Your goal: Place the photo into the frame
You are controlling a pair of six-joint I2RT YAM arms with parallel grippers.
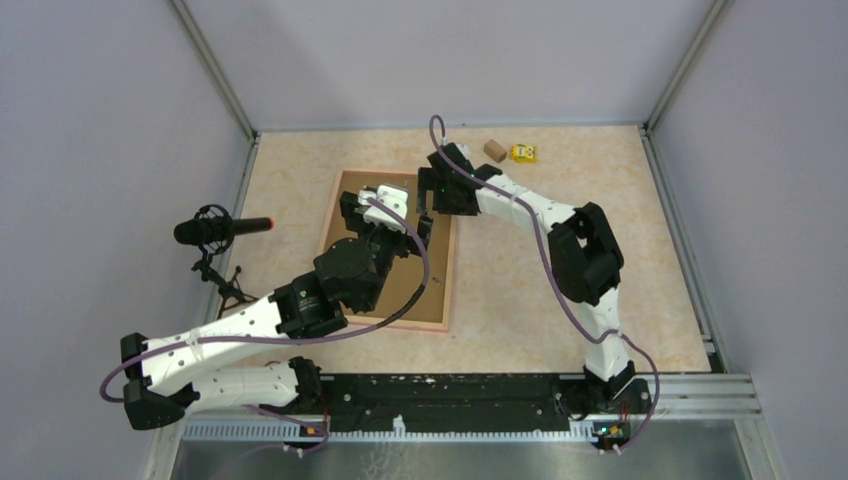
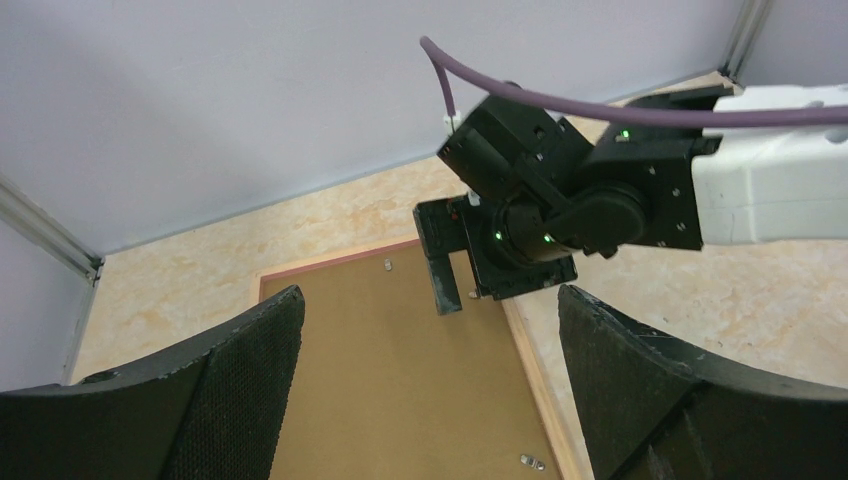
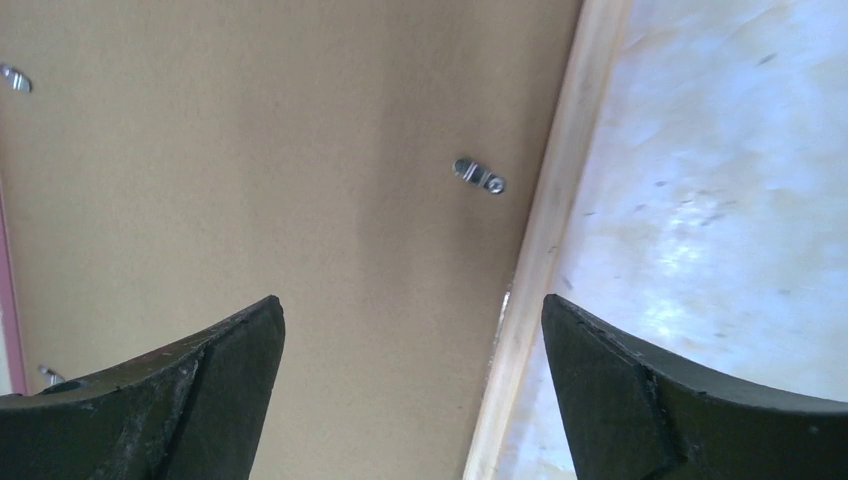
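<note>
Two grippers hung over the frame (image 1: 449,275), which lay face-down on the table (image 1: 530,300) with the brown backing board (image 1: 425,300) seated inside its pale rails. The photo could not be seen in any view, and whether it lay beneath the board or somewhere out of sight could not be told. The left gripper (image 2: 430,310) was poised above the board's far half with its fingers (image 2: 250,350) spread wide and nothing between them. Its camera looked across at the other arm. The right gripper (image 3: 412,315) hovered low over the frame's right-hand rail, just beside a small metal turn clip (image 3: 478,175), its fingers likewise parted and empty. That spot suggested why it was there: the clips along the rail pin the board down, so the arm was probably placed to work one, either to free the board or to lock it. The board's flat, snug fit would make it awkward to pinch, which may explain both arms gathering at the same end. A microphone (image 1: 215,230) stood at the table's left edge, and a cork (image 1: 494,150) and a yellow toy (image 1: 522,153) sat well apart from the frame near the back wall.
</note>
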